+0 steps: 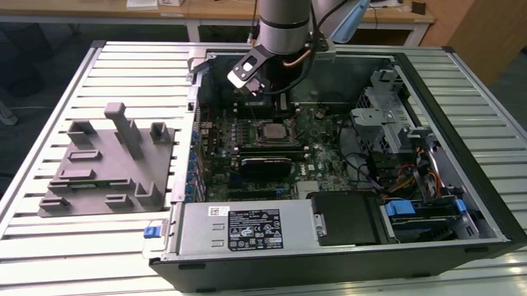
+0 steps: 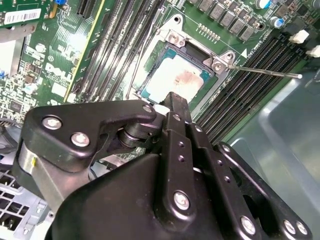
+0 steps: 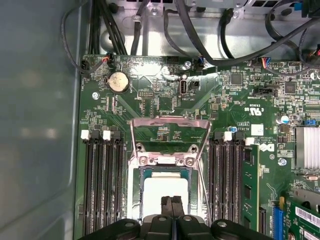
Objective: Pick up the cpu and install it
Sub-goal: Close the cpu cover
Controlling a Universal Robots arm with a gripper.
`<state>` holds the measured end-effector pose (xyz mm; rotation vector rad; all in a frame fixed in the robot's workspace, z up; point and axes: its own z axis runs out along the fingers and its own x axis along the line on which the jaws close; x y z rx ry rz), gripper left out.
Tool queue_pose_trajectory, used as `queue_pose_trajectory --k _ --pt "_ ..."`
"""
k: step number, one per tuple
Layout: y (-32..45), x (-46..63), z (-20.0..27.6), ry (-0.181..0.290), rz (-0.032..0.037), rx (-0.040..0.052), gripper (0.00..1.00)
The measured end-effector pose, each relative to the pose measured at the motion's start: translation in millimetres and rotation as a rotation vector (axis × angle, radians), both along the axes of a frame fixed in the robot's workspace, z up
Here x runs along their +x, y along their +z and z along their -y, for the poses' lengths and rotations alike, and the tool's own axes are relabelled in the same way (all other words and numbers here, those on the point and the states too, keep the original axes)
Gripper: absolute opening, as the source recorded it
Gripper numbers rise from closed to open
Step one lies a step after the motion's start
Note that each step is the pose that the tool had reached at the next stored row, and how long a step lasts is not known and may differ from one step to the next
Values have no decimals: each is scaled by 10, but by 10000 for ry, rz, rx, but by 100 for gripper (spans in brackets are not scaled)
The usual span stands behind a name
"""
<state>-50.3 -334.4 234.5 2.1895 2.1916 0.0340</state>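
The exterior view takes in the whole open case (image 1: 329, 271), with the board (image 1: 329, 157) inside it and the arm (image 1: 284, 18) coming down at the upper middle. A grey holder (image 1: 99, 166) lies on the exterior view's left. Both wrist views go in close. The socket's metal frame (image 3: 170, 121) is flipped up, and the cpu (image 3: 165, 187) lies flat in the socket. The claw (image 3: 172, 199) is clenched with nothing in it, its tips right over the cpu. The case lies on a ribbed metal table (image 1: 49, 246). Wooden desks (image 1: 206, 9) stand behind.
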Motion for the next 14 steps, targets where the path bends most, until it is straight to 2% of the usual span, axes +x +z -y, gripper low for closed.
queue_pose_trajectory --k 7,11,14 --pt "95 0 0 -4 -1 1 11" --pt "211 0 0 -7 0 0 11" --pt "327 0 0 -15 0 -1 11"
